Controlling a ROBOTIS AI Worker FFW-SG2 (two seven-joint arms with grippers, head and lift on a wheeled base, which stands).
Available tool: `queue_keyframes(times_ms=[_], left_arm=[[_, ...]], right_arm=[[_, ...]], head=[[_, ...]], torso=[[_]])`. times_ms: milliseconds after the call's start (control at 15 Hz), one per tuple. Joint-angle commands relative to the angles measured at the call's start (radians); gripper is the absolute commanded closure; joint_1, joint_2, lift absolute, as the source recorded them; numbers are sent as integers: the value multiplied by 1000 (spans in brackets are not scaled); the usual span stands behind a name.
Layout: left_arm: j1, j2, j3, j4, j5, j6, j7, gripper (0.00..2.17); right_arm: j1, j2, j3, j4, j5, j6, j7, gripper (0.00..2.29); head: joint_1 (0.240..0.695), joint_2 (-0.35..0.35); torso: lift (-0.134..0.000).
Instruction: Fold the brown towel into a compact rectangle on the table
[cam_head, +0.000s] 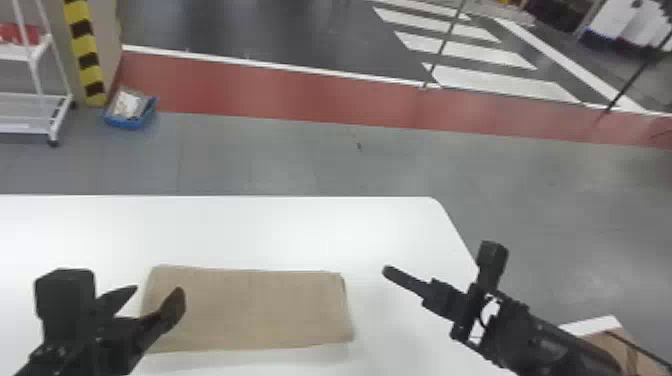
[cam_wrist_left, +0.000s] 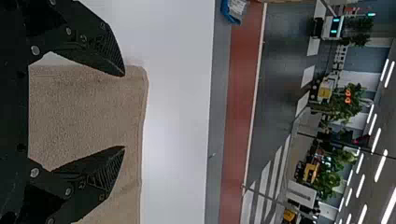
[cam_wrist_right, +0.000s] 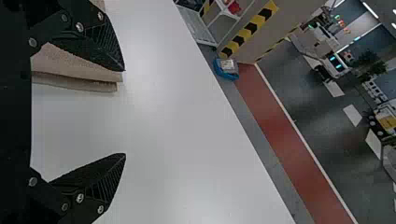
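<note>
The left gripper (cam_wrist_left: 123, 111) has its fingers well apart with nothing between them that looks pinched; it hangs at the left end of the brown towel (cam_head: 255, 310), fingers on the towel's side of the end, probably so they can take a short edge or smooth it. Whether they touch the cloth, I cannot tell. The right gripper (cam_wrist_right: 124, 112) is also spread wide and empty, beside the towel's right end, a placing that would suit squaring that end or lifting it for another fold

The towel lies flat as a long band, running left to right near the robot. At its right end the layers show one over another, a little out of line, so folding seems well along; one more fold across the length would make it more compact. The risk there is catching only the top layer

Beyond the towel's far side, bare tabletop (cam_head: 225, 230) runs to a straight edge. The rounded far corner and slanting right edge lie past the right end, leaving moderate room for the right arm to swing inward
</note>
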Motion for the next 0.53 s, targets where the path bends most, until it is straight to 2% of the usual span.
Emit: queue_keyframes(times_ms=[0,267,467], left_arm=[[-3,14,-37,4,-14,-23,-23,53],[-33,16,-89,44,-76,-20,-83,208],[-59,16,-125,75,-99,-20,-94,215]], right_arm=[[-49,1,86,-9,57,73,-27,286],[-118,4,200,-7,188,227,-50,289],[-142,4,227,8,228,270,-50,383]], head=[[695,-310],[695,-291],[695,-290]], torso=[[0],[0],[0]])
